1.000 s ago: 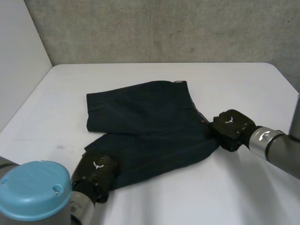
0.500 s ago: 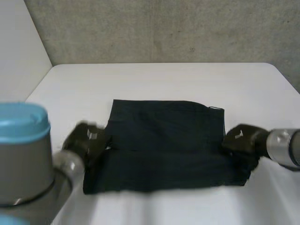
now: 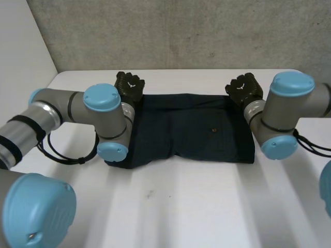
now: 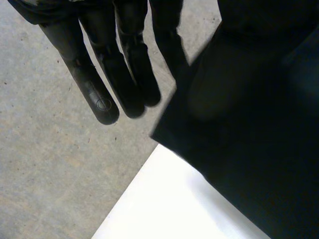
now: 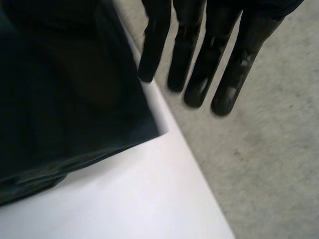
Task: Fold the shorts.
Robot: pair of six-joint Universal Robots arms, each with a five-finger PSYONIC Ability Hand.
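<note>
Since half a second ago both arms have swung out over the table, and the hands have gone from the shorts' side edges to the two far corners. The shorts have shifted up the frame with them.

Nearest, in the lower half of the head view, the table (image 3: 181, 206) is bare white. Above that the shorts (image 3: 191, 134) stretch across the middle of the frame, held up at their far edge, as a dark band, seemingly already doubled over. Their left end is partly under the left arm (image 3: 98, 113).

Farther on, the left hand (image 3: 129, 83) sits at the upper-left corner of the cloth and the right hand (image 3: 245, 89) at the upper-right. In each wrist view the fingers (image 4: 99, 94) are straight and spread, reaching past the table's far edge. A cloth corner lies just beside them and each hand holds a corner of the shorts. Behind is the grey wall (image 3: 181, 31).

The step looks like moving the held shorts over the table. To do it well, the hands should move together so that neither drags its corner, and the far edge should be square before the next fold.

As for containers, the table alone bears anything: the shorts.
</note>
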